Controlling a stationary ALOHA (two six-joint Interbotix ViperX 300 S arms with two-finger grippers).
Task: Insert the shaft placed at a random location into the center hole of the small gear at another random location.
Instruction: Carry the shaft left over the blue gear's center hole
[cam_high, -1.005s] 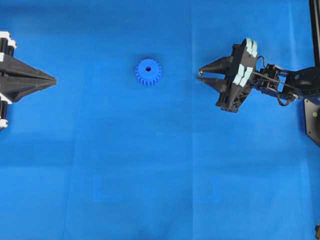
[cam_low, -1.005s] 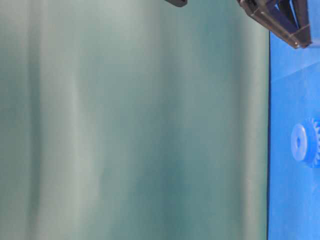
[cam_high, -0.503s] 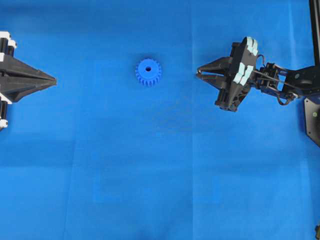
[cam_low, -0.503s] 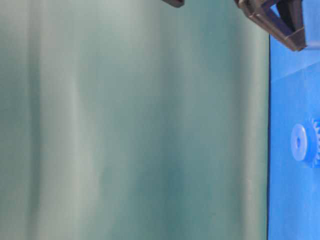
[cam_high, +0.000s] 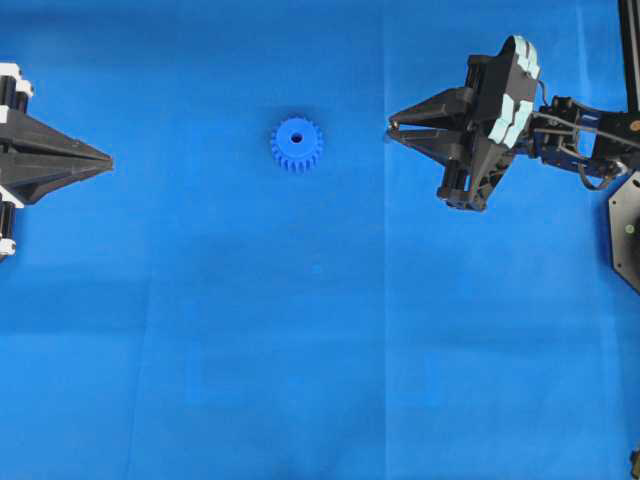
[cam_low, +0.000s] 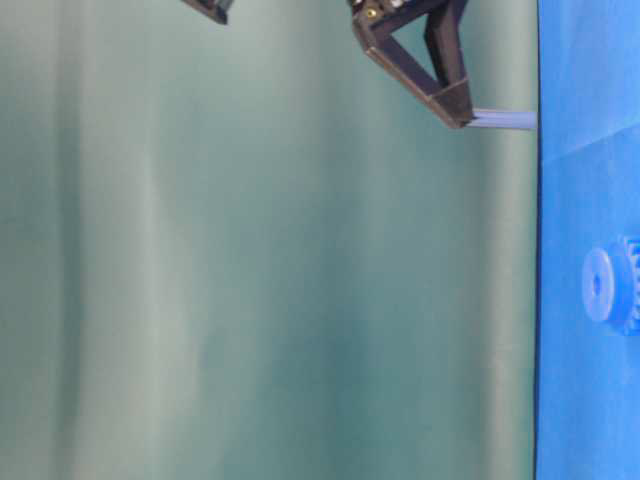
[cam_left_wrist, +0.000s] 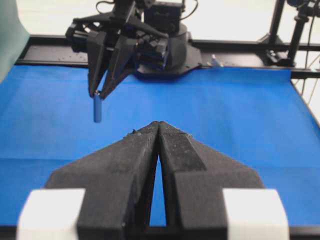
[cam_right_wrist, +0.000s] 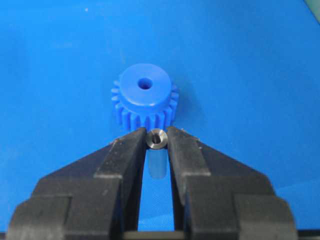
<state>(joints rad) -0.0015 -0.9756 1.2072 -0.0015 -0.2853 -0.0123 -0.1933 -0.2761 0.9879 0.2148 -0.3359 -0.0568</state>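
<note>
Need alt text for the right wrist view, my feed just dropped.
The right gripper holds the shaft pinched upright between its black fingertips, its silvery end facing the camera. Just beyond it, the small gear lies flat on the blue surface with the center hole open.

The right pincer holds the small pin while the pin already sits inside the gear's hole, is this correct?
Not quite. The right pincer does hold the pin, but the pin is not in the hole. In the overhead view the gear lies apart from the pincer, its hole empty.
</note>
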